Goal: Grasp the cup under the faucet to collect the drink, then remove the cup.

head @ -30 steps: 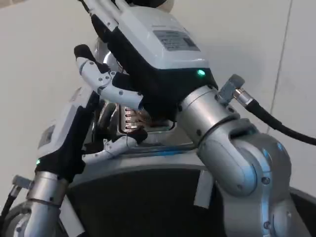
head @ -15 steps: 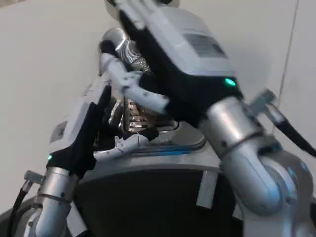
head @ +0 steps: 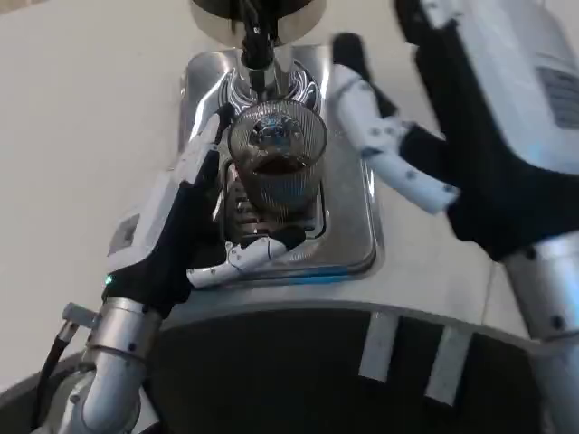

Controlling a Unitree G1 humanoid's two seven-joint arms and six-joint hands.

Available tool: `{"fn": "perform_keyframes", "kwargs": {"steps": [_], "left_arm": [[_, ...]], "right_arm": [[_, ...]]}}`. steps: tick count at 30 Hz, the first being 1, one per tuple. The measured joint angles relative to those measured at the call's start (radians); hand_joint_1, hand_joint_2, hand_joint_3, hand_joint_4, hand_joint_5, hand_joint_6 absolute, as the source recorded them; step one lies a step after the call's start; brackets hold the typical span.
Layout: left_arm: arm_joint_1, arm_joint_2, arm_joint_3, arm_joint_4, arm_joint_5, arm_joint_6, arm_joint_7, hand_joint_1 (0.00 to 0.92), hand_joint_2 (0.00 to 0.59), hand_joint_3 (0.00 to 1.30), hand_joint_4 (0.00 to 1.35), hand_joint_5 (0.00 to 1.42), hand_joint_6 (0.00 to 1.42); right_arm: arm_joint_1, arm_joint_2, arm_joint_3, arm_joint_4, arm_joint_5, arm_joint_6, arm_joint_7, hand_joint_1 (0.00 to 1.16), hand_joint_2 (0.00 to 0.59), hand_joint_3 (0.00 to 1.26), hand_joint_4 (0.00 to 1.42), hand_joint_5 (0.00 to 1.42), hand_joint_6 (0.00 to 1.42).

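Observation:
A ribbed clear glass cup [head: 276,167] with dark drink in it stands on the chrome drip tray [head: 353,244], right below the black faucet [head: 256,41]. My left hand [head: 172,240] wraps the cup from the left: its fingers [head: 204,158] lie along the cup's side and its thumb [head: 249,256] curls in front of the base. My right hand [head: 470,136] hangs above and to the right of the cup, fingers spread and holding nothing, a short gap away from the glass.
The tray sits on a white table. A black curved body [head: 271,371] with white strips fills the near edge below the tray. The dispenser's round head [head: 262,11] is at the top.
My right hand has swung off to the right from in front of the dispenser, uncovering the cup and faucet. The left hand stays at the cup. The view has shifted too.

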Motion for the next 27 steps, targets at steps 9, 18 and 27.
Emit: {"fn": "perform_keyframes", "kwargs": {"steps": [9, 18, 27], "left_arm": [[-0.024, -0.006, -0.011, 0.041, 0.006, 0.010, 0.031, 0.355, 0.060, 0.00, 0.00, 0.06, 0.07], [-0.062, -0.019, -0.032, 0.103, 0.030, 0.013, 0.077, 0.352, 0.059, 0.00, 0.00, 0.06, 0.08], [-0.128, -0.024, -0.037, 0.214, 0.037, 0.009, 0.137, 0.352, 0.059, 0.00, 0.00, 0.07, 0.08]], "right_arm": [[0.305, -0.095, -0.139, -0.123, 0.001, -0.100, 0.045, 0.26, 0.586, 0.00, 0.00, 0.00, 0.00], [0.529, -0.139, -0.237, -0.096, 0.033, -0.255, -0.069, 0.27, 0.586, 0.00, 0.00, 0.00, 0.00], [0.639, -0.201, -0.298, 0.070, 0.038, -0.354, -0.203, 0.29, 0.586, 0.00, 0.00, 0.00, 0.00]]}}
